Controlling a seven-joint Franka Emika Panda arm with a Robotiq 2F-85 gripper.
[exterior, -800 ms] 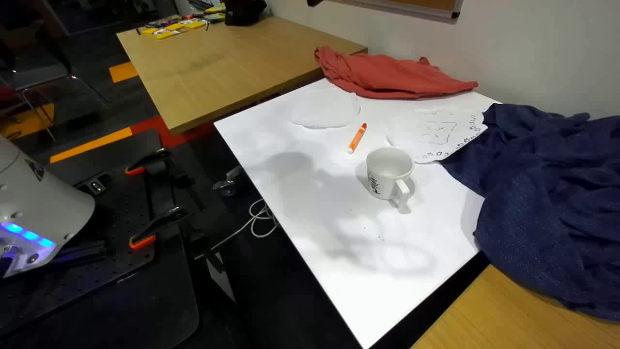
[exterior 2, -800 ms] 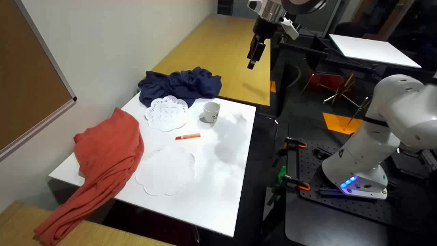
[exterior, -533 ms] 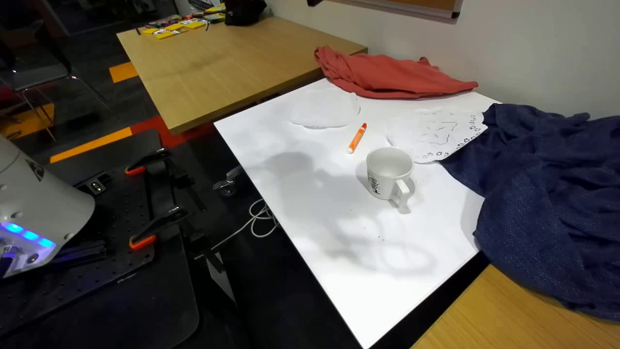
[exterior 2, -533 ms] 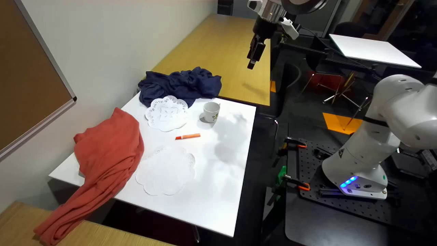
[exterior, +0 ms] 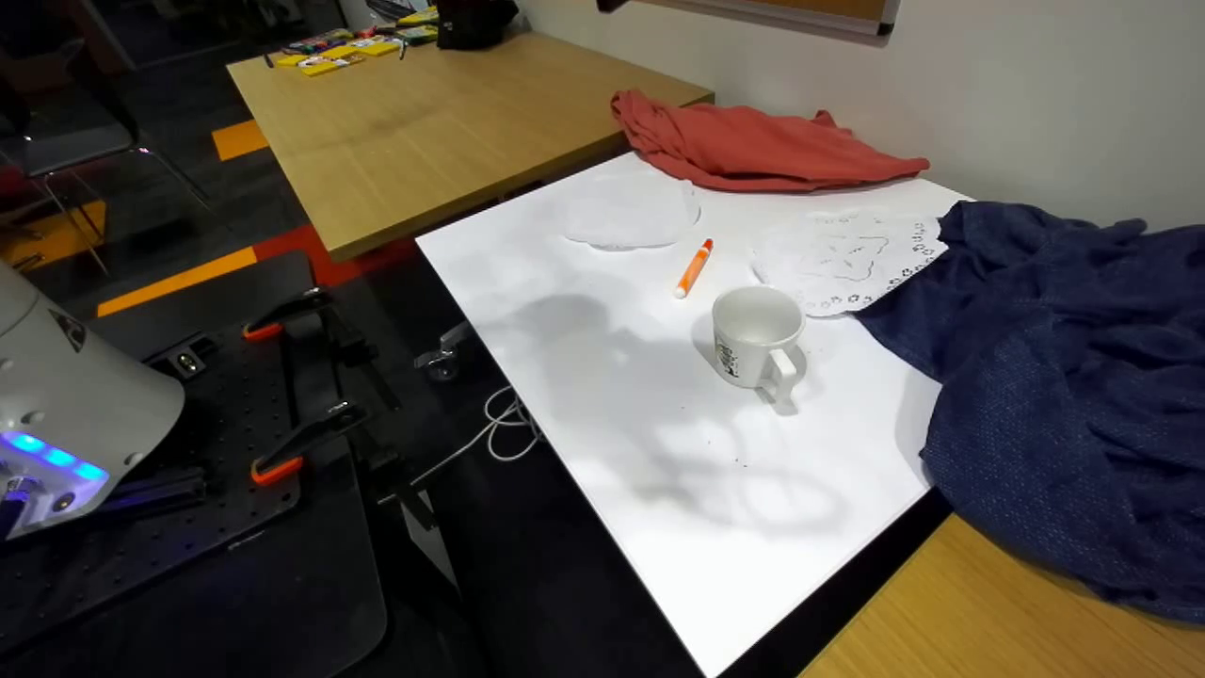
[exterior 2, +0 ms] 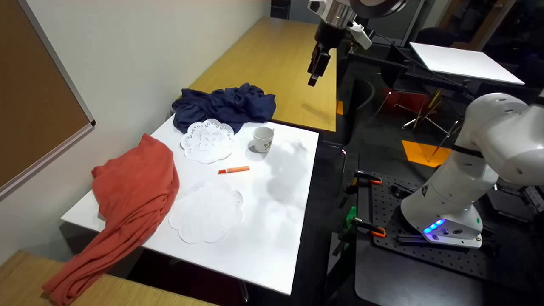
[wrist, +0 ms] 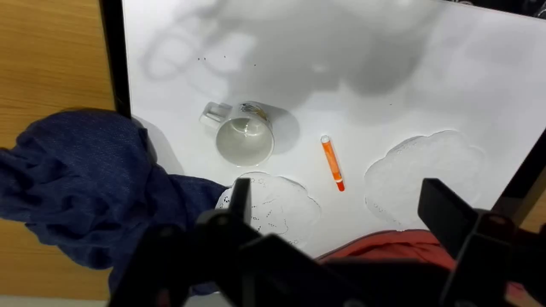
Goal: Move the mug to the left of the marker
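The white mug (exterior: pixel 753 344) stands upright on the white table (exterior: pixel 602 452); it also shows in an exterior view (exterior 2: pixel 263 140) and in the wrist view (wrist: pixel 244 140), handle toward the upper left there. The orange marker (exterior: pixel 695 270) lies flat near the mug, apart from it. It also shows in an exterior view (exterior 2: pixel 234 169) and in the wrist view (wrist: pixel 332 163), to the right of the mug there. My gripper (wrist: pixel 336 198) is open and empty, with its fingers wide apart, high above the table. It also shows at the top of an exterior view (exterior 2: pixel 313 78).
Two white doilies (exterior 2: pixel 208 141) (exterior 2: pixel 207 211) lie on either side of the marker. A dark blue cloth (exterior 2: pixel 225 106) lies beside the mug's end of the table. A red cloth (exterior 2: pixel 136 182) hangs over the opposite end. Wooden tables (exterior: pixel 452 122) adjoin the white table.
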